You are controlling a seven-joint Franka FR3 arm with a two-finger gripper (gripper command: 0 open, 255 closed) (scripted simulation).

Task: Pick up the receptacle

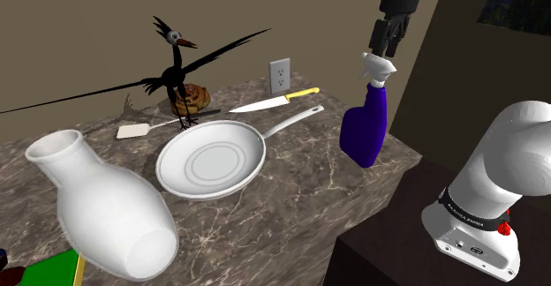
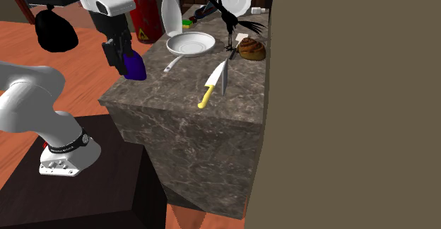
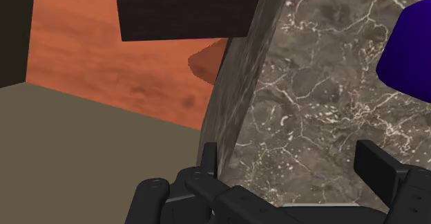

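The receptacle is a deep blue bottle (image 1: 365, 125) with a white top (image 1: 378, 66). It stands near the marble counter's (image 1: 300, 196) corner closest to the arm, leaning a little. My black gripper (image 1: 383, 48) hangs beside it. In the second exterior view the gripper (image 2: 116, 59) is beside the blue bottle (image 2: 134, 66) at the counter's left edge. In the wrist view the gripper (image 3: 293, 164) is open. Its fingers (image 3: 376, 162) stand apart over the counter's edge with nothing between them. The blue bottle (image 3: 409, 50) lies off to one side, beyond the finger.
A white frying pan (image 1: 212, 159), a yellow-handled knife (image 1: 274, 101), a spatula (image 1: 134, 131), a black bird figure (image 1: 177, 72) and a large white vase (image 1: 106, 206) standing upright share the counter. A wall (image 1: 459, 81) rises close behind the gripper. The dark stand (image 2: 92, 185) sits below.
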